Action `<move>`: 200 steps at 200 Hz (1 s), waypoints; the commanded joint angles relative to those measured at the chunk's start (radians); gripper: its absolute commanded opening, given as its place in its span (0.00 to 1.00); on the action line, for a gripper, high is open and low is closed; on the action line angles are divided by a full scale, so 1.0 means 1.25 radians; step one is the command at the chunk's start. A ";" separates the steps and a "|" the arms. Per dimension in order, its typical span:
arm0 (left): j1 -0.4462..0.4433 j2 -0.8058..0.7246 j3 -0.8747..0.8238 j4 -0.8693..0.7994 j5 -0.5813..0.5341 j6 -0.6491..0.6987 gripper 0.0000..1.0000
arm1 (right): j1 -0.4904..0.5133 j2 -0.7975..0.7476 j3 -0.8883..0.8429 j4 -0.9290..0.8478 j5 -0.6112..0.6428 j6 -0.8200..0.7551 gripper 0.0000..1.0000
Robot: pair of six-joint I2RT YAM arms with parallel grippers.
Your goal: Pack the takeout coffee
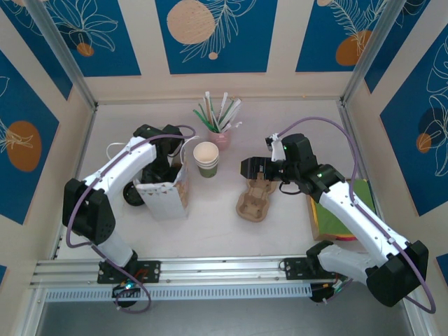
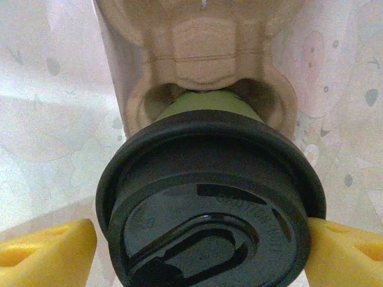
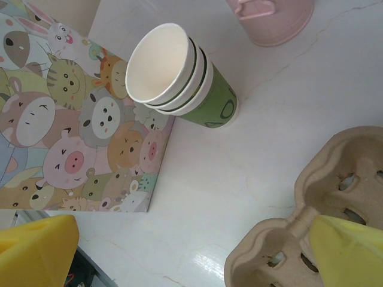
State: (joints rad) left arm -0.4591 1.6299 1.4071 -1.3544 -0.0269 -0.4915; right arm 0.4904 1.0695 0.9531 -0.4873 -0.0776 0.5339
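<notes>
The takeout coffee (image 2: 209, 209), a green cup with a black lid, sits in one well of a pulp carrier (image 2: 203, 48) inside the cartoon-print paper bag (image 1: 162, 197). My left gripper (image 2: 203, 254) reaches down into the bag (image 1: 159, 170). Its yellow fingers (image 2: 48, 251) are open on either side of the lid. My right gripper (image 1: 250, 168) hangs open over the table (image 3: 191, 257) with nothing between its fingers. One of its fingers (image 3: 347, 251) is over the edge of a second, empty pulp carrier (image 1: 253, 199).
A stack of lidless green cups (image 1: 206, 159) (image 3: 179, 75) stands right of the bag, and a pink cup of straws (image 1: 220, 133) stands behind it. Coloured sheets on a brown board (image 1: 343, 217) lie under the right arm. Walls close off the table's back and sides.
</notes>
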 commanded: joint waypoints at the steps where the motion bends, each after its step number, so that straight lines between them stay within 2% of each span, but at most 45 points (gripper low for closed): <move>1: 0.008 -0.025 0.003 -0.033 -0.001 -0.007 0.86 | -0.005 -0.015 -0.007 -0.008 -0.006 0.012 0.99; 200: 0.008 -0.034 0.019 -0.054 0.003 -0.003 0.88 | -0.005 -0.007 -0.007 0.001 -0.010 0.016 0.99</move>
State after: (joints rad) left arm -0.4591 1.6081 1.4075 -1.3773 -0.0269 -0.4911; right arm 0.4904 1.0695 0.9531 -0.4870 -0.0780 0.5442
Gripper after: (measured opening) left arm 0.875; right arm 0.989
